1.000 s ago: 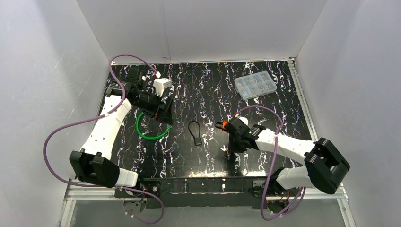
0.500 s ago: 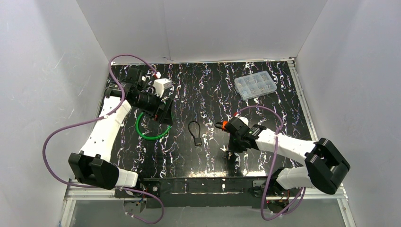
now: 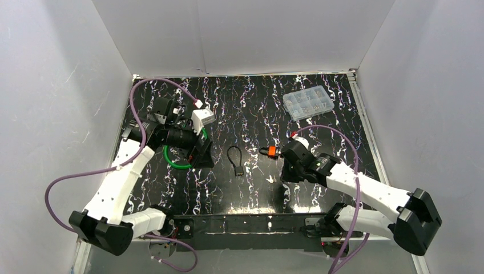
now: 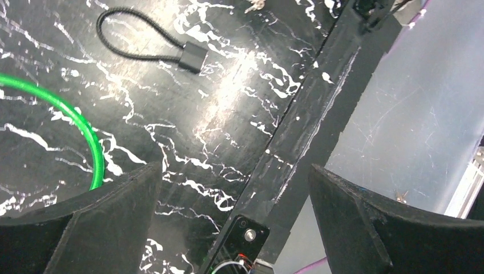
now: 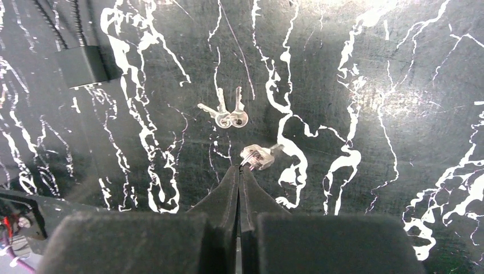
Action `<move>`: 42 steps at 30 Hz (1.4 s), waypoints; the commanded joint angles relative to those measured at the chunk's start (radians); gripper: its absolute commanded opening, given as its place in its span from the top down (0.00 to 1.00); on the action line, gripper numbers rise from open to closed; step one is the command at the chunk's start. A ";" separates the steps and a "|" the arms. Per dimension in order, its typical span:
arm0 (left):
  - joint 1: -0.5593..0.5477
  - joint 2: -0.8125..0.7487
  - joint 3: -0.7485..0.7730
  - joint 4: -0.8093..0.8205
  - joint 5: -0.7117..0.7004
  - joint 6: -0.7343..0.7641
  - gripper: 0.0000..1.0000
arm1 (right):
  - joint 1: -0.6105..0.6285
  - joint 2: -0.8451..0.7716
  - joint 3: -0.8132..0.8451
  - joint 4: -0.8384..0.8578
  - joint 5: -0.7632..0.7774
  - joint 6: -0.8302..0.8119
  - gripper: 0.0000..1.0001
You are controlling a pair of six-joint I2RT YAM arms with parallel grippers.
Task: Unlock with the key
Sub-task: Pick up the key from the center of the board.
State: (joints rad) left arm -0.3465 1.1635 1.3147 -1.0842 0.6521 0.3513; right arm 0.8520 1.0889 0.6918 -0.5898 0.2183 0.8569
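Key (image 5: pixel 258 155) is sitting at the very tips of the right gripper (image 5: pixel 240 169). Its jaws are now clenching fully, where a second ago they were standing partly apart. The wrist view suggests they are pinching the key's head by its edge, though the firmness of that hold cannot be told. Two spare keys (image 5: pixel 228 116) are lying flat on the table (image 5: pixel 371 85) just beyond, untouched. Overhead, the right arm is standing differently than a second ago, its elbow swung out toward the near right corner, so a pick-up appears to be under way rather than proven. A black cable lock (image 3: pixel 235 161) is lying near the table's middle, left of the right gripper and apart from the key. Meanwhile the left gripper (image 4: pixel 234 228) is hanging released, jaws wide, and is shifting from above the green ring (image 4: pixel 98 157) toward the lock. Judgement: the grasp stage is finishing. Carrying the key to the keyhole and steadying the lock are remaining, and so thin a pinch is risking a dropped or twisted key.
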 commanded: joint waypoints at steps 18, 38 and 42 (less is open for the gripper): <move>-0.241 -0.174 -0.154 0.326 0.047 0.098 0.01 | 0.037 -0.133 0.290 0.000 -0.273 -0.204 0.99; -0.506 -0.223 -0.269 0.754 -0.148 -0.077 0.04 | 0.099 -0.058 0.560 0.122 -0.631 -0.284 0.99; -0.527 -0.227 -0.242 0.741 -0.078 -0.107 0.14 | 0.099 -0.076 0.555 0.181 -0.699 -0.262 0.99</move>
State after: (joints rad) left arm -0.8518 0.9445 1.0194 -0.3682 0.5157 0.2925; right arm 0.9445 1.0356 1.2029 -0.5187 -0.3595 0.5926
